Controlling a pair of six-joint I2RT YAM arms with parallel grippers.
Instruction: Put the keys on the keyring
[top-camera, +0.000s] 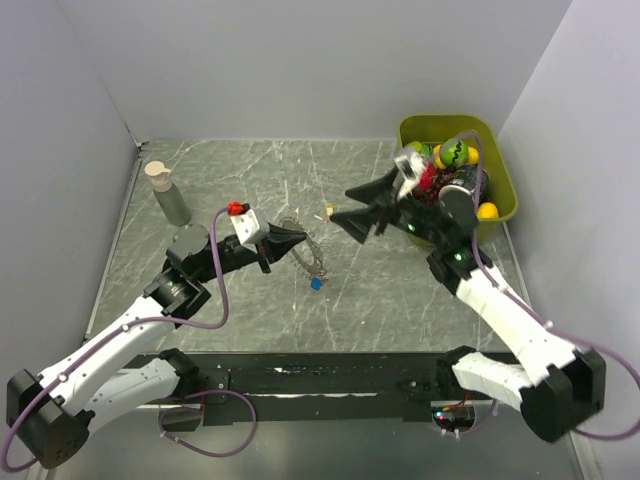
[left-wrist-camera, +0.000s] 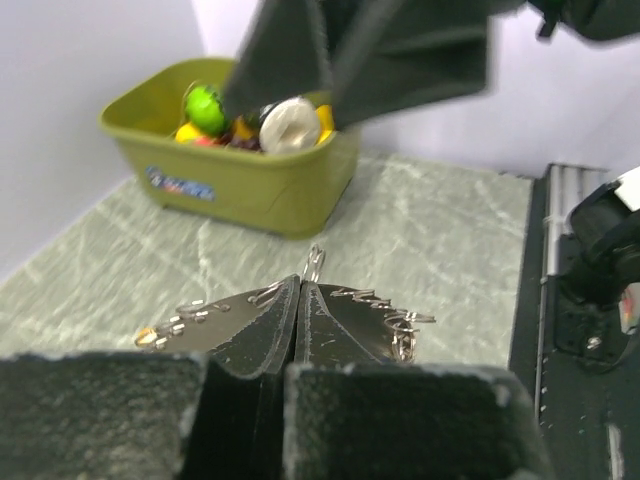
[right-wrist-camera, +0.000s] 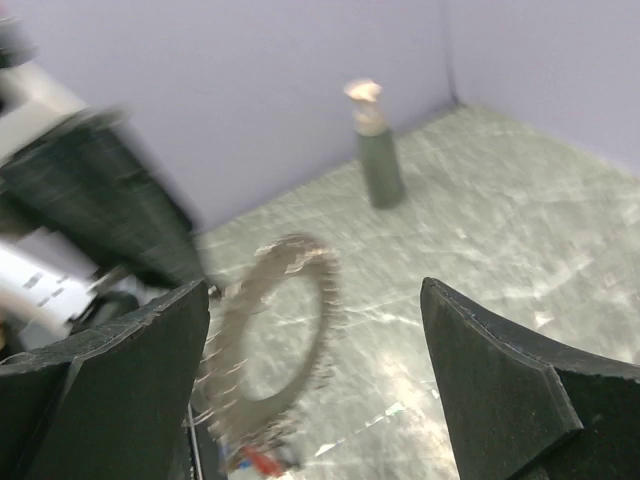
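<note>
2 grippers at the ring

Left gripper (top-camera: 285, 238) is clamped on the keyring (top-camera: 310, 255) at frame centre, ring upright. Right gripper (top-camera: 358, 215) gapes wide, upper right of it. 1 blue key (top-camera: 316, 283) lies on the table (top-camera: 250, 320) just below.

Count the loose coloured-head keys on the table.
2. A tiny blue-headed key lies on the robot's side of the silvery metal keyring; a tan-headed key beside the right gripper. Others may be hidden.
</note>
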